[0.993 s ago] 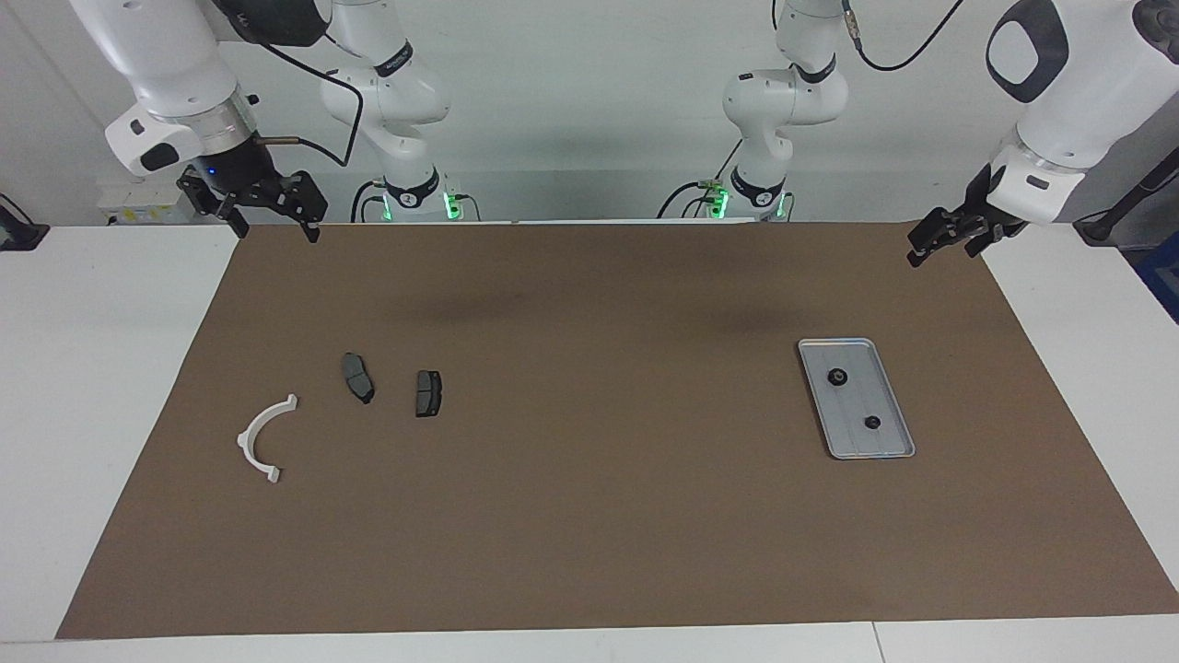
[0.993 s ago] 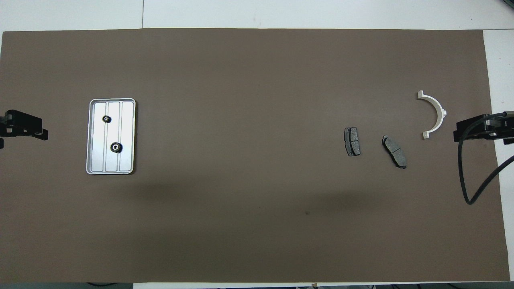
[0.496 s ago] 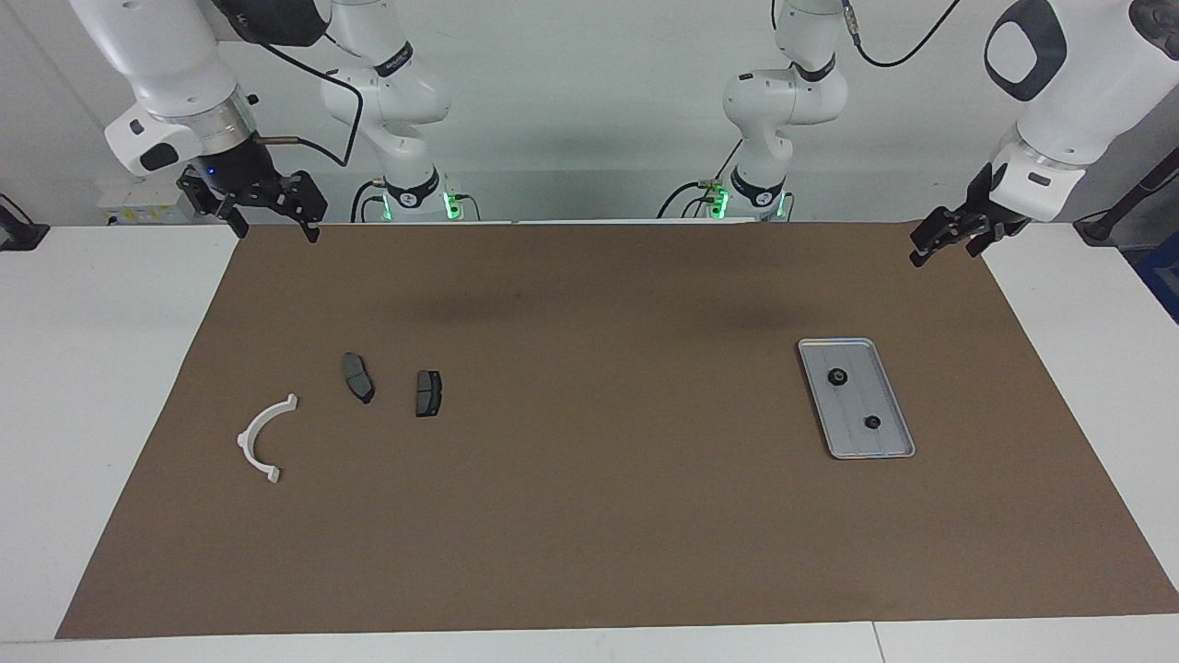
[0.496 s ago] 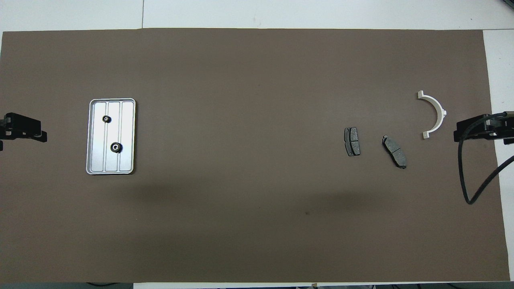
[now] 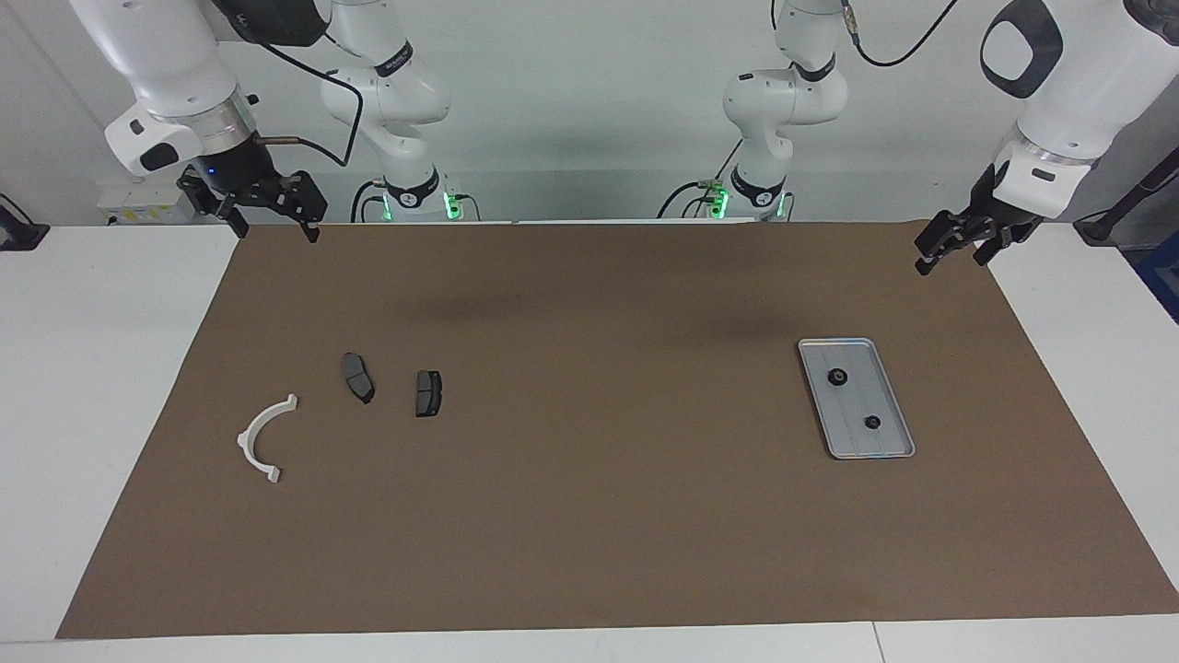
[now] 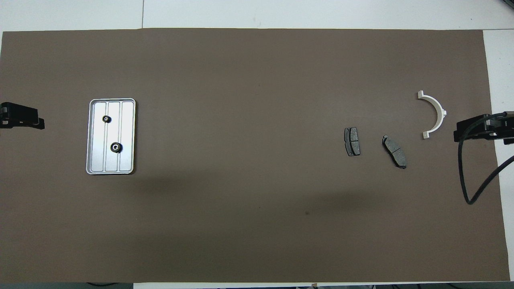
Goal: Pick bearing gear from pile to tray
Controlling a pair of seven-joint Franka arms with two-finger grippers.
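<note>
We see 2 black gears (image 5: pixel 837 377) (image 5: pixel 872 423) lying in the tray (image 5: pixel 898 396) toward the left arm's end of the tabletop (image 5: pixel 589 516); none is left among the brake pads (image 5: pixel 357 377) (image 5: pixel 428 393) and the white arc (image 5: pixel 262 440). We judge such gears small, hard and light, best pinched across the toothed rim. The left tool (image 5: pixel 953 247) and the right tool (image 5: pixel 270 221) hang open and empty over the brown mat's left and right sides.

Two gears (image 5: pixel 837 377) (image 5: pixel 871 423) (both in one tray (image 5: pixel 898 454)), two brake pads (image 5: pixel 357 378) (image 5: pixel 427 393), one white arc (image 5: pixel 261 439).
</note>
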